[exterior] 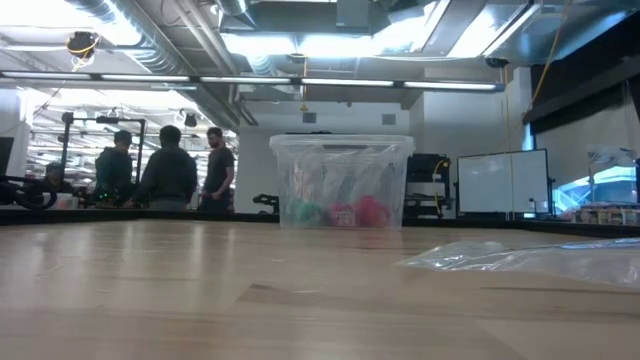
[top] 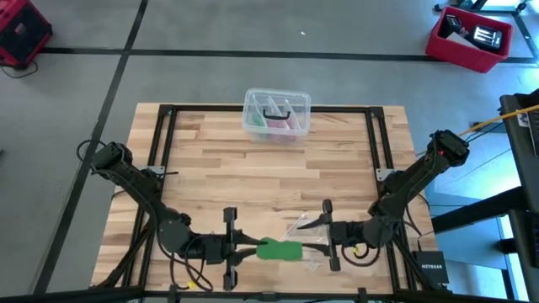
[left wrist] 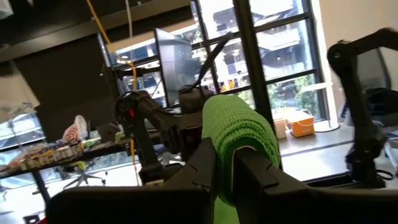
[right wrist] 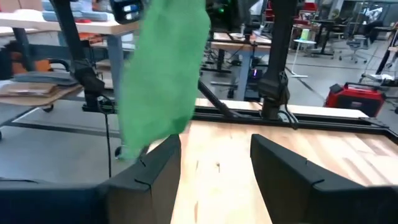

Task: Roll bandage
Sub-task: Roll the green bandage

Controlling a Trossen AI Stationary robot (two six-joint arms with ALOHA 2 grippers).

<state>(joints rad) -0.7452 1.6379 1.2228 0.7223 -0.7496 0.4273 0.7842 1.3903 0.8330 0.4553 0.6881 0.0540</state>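
Bandage (left wrist: 239, 134) sits pinched between your left gripper's (left wrist: 225, 163) nearly closed fingers at the table's (top: 253, 181) near edge, its loose green tail hanging just beside the right gripper (right wrist: 214, 158), whose jaws stand apart and empty. Keep the left pinch firm and bring the right fingers around the tail before turning, so the wraps stack evenly. A crumpled clear wrapper (top: 305, 225) lies on the table far below the right gripper, out of its way, while the clear plastic box (top: 276, 114) sits well apart at the far edge.

The bandage (top: 279, 250) lies between both grippers, plastic box (top: 276, 114) far behind.
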